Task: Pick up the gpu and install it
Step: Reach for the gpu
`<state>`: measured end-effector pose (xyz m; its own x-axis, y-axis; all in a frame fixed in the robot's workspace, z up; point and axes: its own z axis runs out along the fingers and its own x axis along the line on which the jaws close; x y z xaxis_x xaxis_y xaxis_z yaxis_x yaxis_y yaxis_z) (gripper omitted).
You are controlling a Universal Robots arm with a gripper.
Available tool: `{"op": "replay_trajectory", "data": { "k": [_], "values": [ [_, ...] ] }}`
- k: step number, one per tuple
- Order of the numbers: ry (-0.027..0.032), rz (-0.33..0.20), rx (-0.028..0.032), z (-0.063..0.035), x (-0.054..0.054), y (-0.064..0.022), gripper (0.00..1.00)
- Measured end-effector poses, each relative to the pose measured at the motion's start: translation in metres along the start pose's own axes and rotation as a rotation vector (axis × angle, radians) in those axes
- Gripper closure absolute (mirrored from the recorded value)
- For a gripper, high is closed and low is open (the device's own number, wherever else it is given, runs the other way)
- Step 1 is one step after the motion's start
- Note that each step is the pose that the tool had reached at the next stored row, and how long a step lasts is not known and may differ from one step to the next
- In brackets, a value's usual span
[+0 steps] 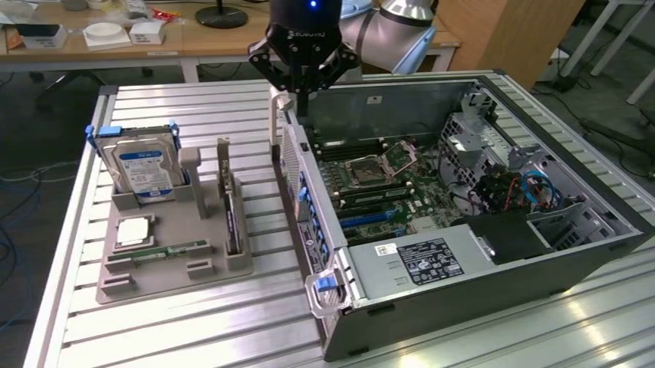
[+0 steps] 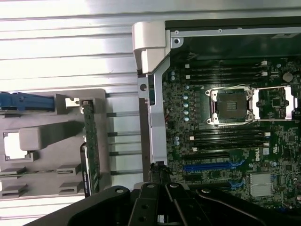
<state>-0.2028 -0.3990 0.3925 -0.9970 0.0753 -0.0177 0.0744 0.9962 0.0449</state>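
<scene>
Item: you're looking at the gpu (image 1: 232, 218) (image 2: 91, 146), a thin, flat, dark card with a greenish board face in the wrist view.
Pose: it's standing on its long edge, upright, not lying flat.
Seat: it sits in a narrow slot of the grey tray (image 1: 164, 218) (image 2: 47, 136), along the tray's edge nearest the computer case (image 1: 307, 199).
Bracket: you can see a paler, greyish upright piece at the card's far end in the exterior view.
Contact: nothing is gripping it; only the tray slot touches it.
Status: not installed, outside the case, just beside its side wall.
</scene>
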Motion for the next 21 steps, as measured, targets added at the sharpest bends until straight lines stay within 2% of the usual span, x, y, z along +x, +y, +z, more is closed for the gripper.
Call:
{"op": "replay_trajectory", "data": {
  "k": [21],
  "values": [
    [0.0019,0.000,0.0002,0.0000,0.013,-0.0010,0.90]
  ]
}}
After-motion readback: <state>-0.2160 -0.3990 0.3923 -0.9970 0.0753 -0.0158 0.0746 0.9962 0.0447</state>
